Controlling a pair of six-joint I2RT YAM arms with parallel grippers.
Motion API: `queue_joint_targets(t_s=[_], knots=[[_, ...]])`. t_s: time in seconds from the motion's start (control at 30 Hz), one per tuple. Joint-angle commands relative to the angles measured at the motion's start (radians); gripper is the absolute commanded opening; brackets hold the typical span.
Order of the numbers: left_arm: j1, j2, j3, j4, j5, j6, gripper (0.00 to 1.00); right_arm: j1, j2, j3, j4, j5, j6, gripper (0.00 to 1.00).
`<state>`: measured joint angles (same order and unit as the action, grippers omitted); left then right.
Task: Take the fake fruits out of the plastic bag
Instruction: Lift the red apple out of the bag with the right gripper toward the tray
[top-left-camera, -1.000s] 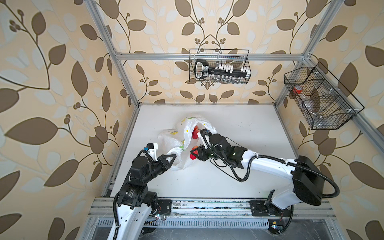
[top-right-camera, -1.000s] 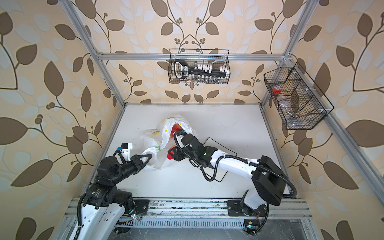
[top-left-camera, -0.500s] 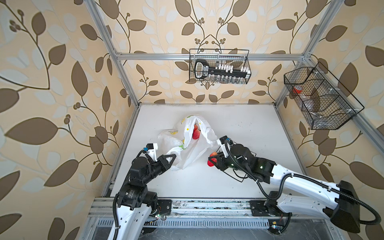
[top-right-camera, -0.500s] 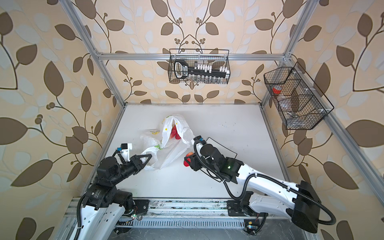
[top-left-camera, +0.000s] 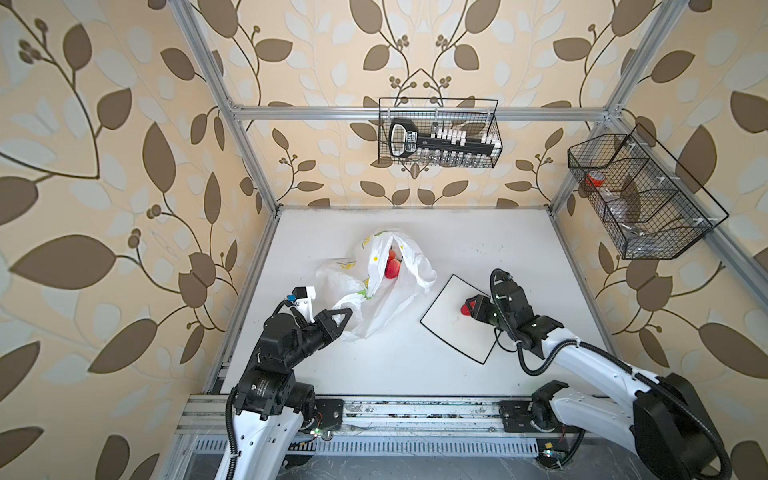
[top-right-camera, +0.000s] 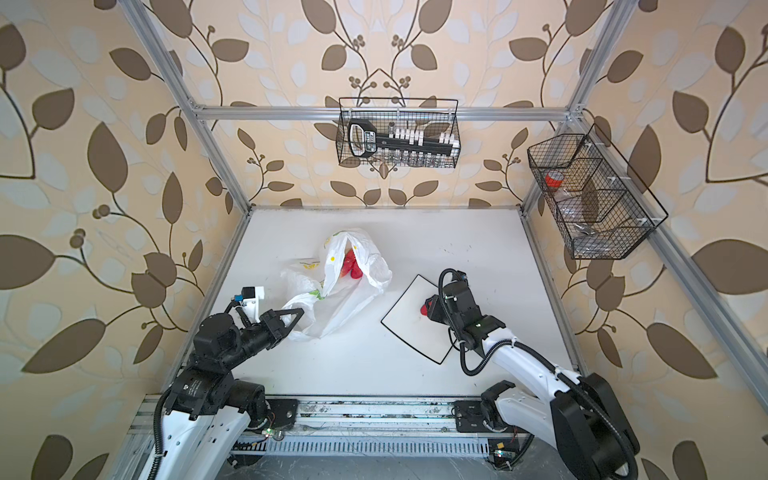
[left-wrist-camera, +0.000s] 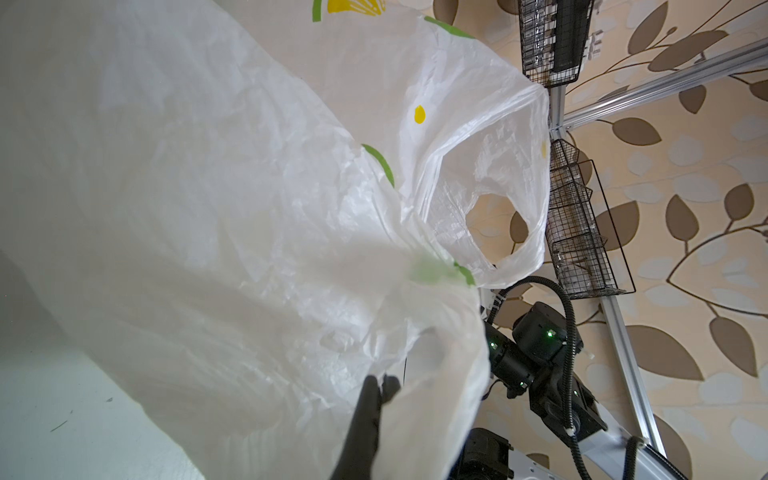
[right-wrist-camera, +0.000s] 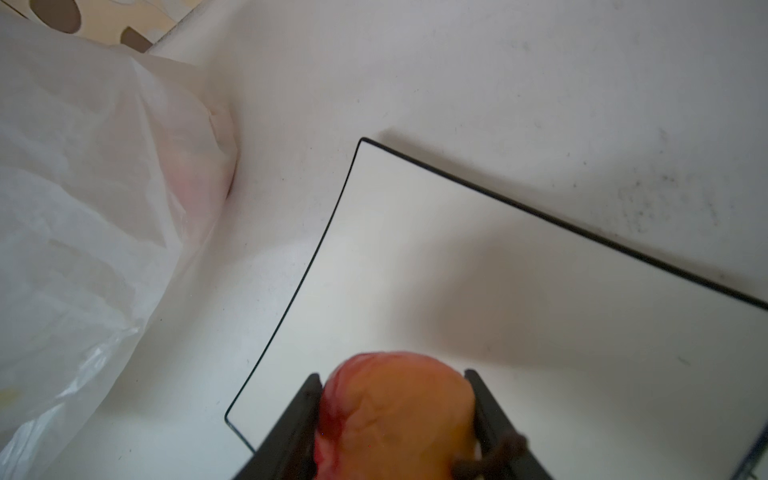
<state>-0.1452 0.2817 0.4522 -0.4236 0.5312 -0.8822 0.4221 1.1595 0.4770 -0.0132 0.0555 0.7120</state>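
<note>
Just changed: a second back the right fingers (right-wrist-camera: 297, 419) are at the mouth of the bag (top-left-camera: 397, 297). Now they are clear of it, over the plate (top-left-camera: 453, 334) at centre right of both top views, and the arm no longer covers the plate.
Meaning for the task: one fruit is out of the bag. By my reading only its release remains before the arm goes back for more.
Right fingers: set at a middling width, one on each side of the peach (right-wrist-camera: 399, 415), gripping it.
Peach: red-orange, at the bottom edge of the right wrist view, above the plate near its middle. A soft shadow falls on the plate beside it. I cannot tell whether it touches the plate.
Left fingers (left-wrist-camera: 368, 409): closed tight on a fold of the bag's edge, at lower left of the bag in both top views. They have not moved in the last second.
Bag: lies crumpled on the table (top-left-camera: 478, 241), left of centre, well apart from the peach, its mouth standing open.
Fruits left: red fruits (top-right-camera: 351, 266) show inside the open mouth, far from either set of fingers. A pink blur shows through the plastic at the left of the right wrist view. The count is hidden.
Risk: the thin plastic may sag shut if the left grip slackens.
</note>
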Motion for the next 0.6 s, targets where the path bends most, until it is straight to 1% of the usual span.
queue_joint_targets(t_s=[0.0,0.1,0.27,0.43,0.53,0.57], knots=[[-0.008,0.003,0.023,0.0,-0.002,0.02,0.0,-0.008,0.078,0.023,0.144,-0.008,-0.028,0.34],[-0.008,0.005,0.024,-0.003,-0.002,0.02,0.0,-0.016,0.147,0.033,0.214,0.0,-0.044,0.34],[-0.008,0.004,0.023,-0.003,0.001,0.02,0.0,-0.037,0.268,0.075,0.282,-0.024,-0.068,0.35],[-0.008,0.001,0.025,-0.009,0.003,0.02,0.0,-0.044,0.377,0.109,0.31,-0.023,-0.056,0.36],[-0.009,0.0,0.027,-0.012,0.002,0.02,0.0,-0.044,0.416,0.116,0.323,-0.022,-0.054,0.38],[-0.008,0.001,0.027,-0.011,0.001,0.039,0.0,-0.044,0.427,0.118,0.324,-0.023,-0.054,0.39]])
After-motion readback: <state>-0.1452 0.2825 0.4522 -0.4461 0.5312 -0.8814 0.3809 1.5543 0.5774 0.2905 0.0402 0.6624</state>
